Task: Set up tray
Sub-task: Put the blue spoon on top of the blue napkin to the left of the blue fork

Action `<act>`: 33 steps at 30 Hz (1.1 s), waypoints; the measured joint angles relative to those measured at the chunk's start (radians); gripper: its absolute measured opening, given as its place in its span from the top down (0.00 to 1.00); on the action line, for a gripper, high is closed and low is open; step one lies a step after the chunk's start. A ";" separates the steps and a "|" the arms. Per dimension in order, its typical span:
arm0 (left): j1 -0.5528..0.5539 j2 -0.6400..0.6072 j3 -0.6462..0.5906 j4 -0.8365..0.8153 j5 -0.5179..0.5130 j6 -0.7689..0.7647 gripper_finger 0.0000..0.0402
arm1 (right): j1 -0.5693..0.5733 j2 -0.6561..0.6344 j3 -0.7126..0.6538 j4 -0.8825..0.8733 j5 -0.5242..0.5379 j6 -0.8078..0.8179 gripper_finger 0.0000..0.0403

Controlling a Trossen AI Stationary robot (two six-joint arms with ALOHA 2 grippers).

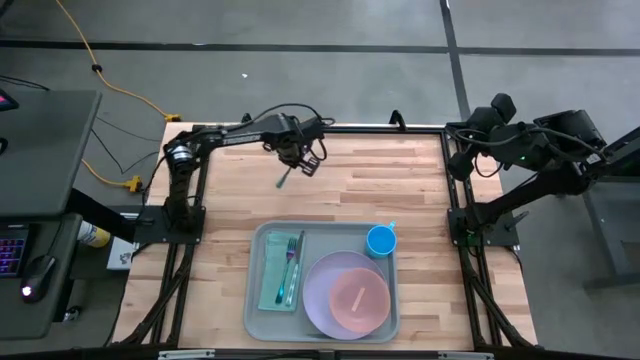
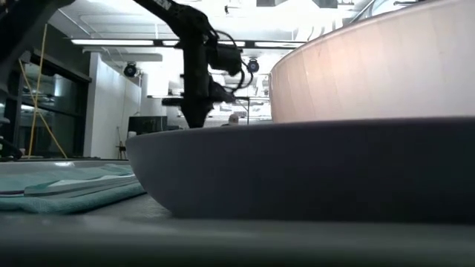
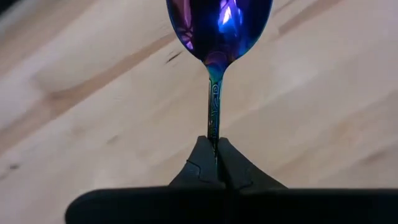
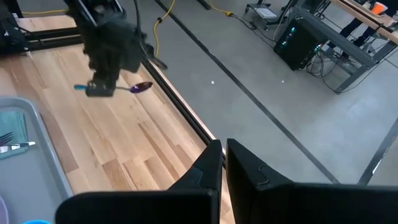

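The left gripper (image 1: 297,163) is pinched tight on the thin handle of a shiny blue-purple metal spoon (image 3: 217,37), holding it just above the bare wooden tabletop (image 1: 370,185). Well away from this gripper, toward the near edge, sits the big pale grey-green plastic tray (image 1: 258,310). In it lie a folded teal napkin (image 1: 273,275) with a fork (image 1: 291,262) on top, a round lavender plate (image 1: 345,290) and a small blue cup (image 1: 381,240). The right gripper (image 4: 222,163) is closed and empty, high over the back right corner of the tabletop's frame.
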 joint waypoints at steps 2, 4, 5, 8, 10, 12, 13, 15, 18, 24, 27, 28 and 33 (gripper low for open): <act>0.000 -0.046 0.000 -0.029 -0.003 0.050 0.97 | 0.000 0.000 0.000 0.000 -0.001 0.002 1.00; 0.000 -0.101 0.001 -0.040 -0.010 0.100 0.97 | 0.000 0.000 0.000 0.000 0.000 0.002 1.00; 0.000 -0.129 0.002 -0.047 -0.010 0.125 0.97 | 0.000 0.000 0.000 0.000 0.000 0.002 1.00; 0.000 -0.215 0.002 -0.062 -0.010 0.195 0.97 | 0.000 0.000 0.000 0.000 0.002 0.002 1.00; 0.000 -0.275 0.002 -0.079 -0.010 0.224 0.97 | 0.000 0.000 0.000 0.000 0.007 0.002 1.00; 0.000 -0.328 0.002 -0.105 -0.007 0.241 0.97 | 0.000 0.000 0.000 0.000 0.012 0.002 1.00; 0.000 -0.353 0.002 -0.125 -0.007 0.243 0.97 | 0.000 0.000 0.000 0.000 0.015 0.002 1.00; 0.000 -0.399 0.002 -0.182 -0.013 0.243 0.97 | 0.000 0.000 0.000 0.000 0.018 0.001 1.00; 0.000 -0.478 -0.015 -0.246 -0.024 0.237 0.97 | 0.000 0.000 0.000 0.000 0.021 0.000 1.00; -0.032 -0.682 -0.179 -0.253 0.003 0.088 0.97 | 0.000 0.000 0.000 0.000 0.042 -0.006 1.00; -0.098 -0.778 -0.297 -0.246 0.019 -0.043 0.97 | 0.000 0.000 0.000 0.000 0.049 -0.009 1.00; -0.127 -0.808 -0.338 -0.237 0.020 -0.095 0.97 | 0.000 0.000 0.000 0.000 0.050 -0.011 1.00; -0.315 -0.914 -0.519 -0.130 -0.012 -0.387 0.97 | 0.000 0.000 0.000 0.000 0.057 -0.013 1.00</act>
